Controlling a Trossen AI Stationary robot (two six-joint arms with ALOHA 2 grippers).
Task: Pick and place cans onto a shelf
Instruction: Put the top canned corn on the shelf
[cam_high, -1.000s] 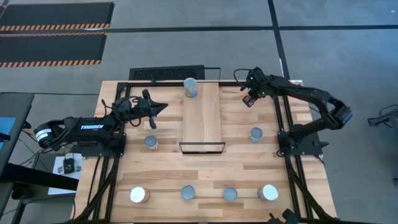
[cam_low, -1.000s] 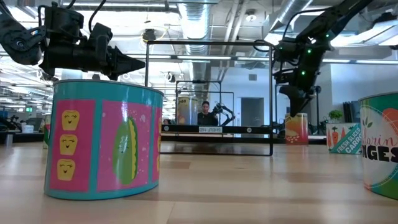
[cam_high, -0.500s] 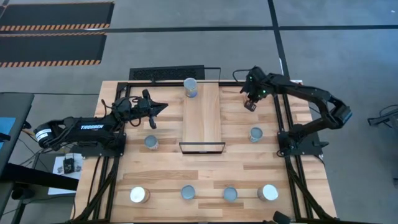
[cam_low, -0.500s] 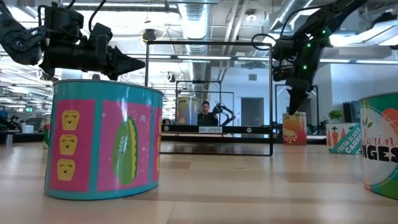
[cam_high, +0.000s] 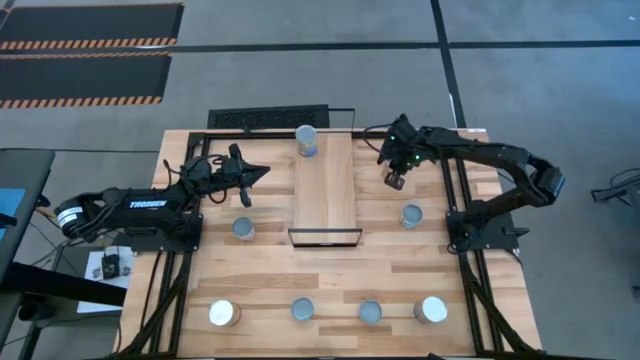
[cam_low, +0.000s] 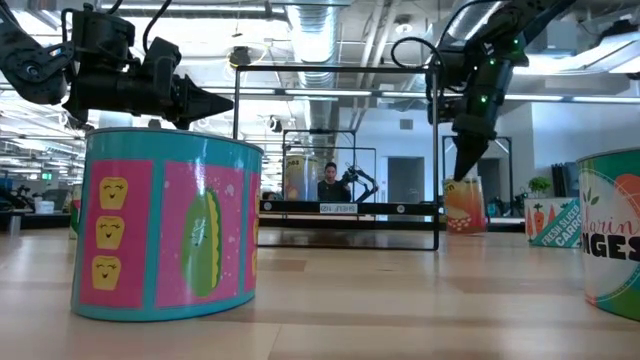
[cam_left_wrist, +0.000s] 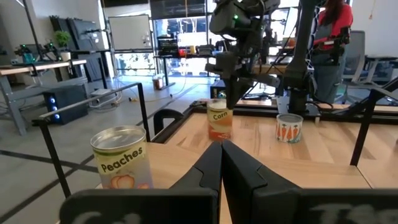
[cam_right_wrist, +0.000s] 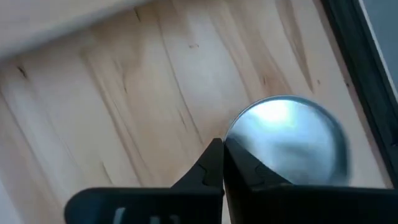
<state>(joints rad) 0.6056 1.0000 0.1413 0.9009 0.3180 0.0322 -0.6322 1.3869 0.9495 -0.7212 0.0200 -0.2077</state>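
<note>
An orange-labelled can (cam_low: 462, 208) stands upright on the table just right of the shelf (cam_high: 325, 190). It also shows in the left wrist view (cam_left_wrist: 219, 122) and, by its silver top, in the right wrist view (cam_right_wrist: 289, 140). My right gripper (cam_high: 392, 180) is shut and points down on it. My left gripper (cam_high: 260, 172) is shut and empty, hovering level left of the shelf. A grey-topped can (cam_high: 307, 139) stands at the shelf's far end. My right gripper meets the can's silver top at its rim (cam_right_wrist: 235, 135) with its shut fingertips (cam_low: 463, 176). The fingers come from above, pointing down. The can stands upright with its base on the table.
Loose cans stand on the table: one left of the shelf (cam_high: 244, 229), one right of it (cam_high: 411, 215), and several along the near edge, such as the one at the left (cam_high: 224, 314) and the one at the right (cam_high: 431, 310). Black frame rails (cam_high: 447, 190) run along the table's sides.
My right gripper has gone toward the table's left and a little toward its near edge, closer to the shelf. The orange-labelled can under it has slid the same way and stays upright on the table.
</note>
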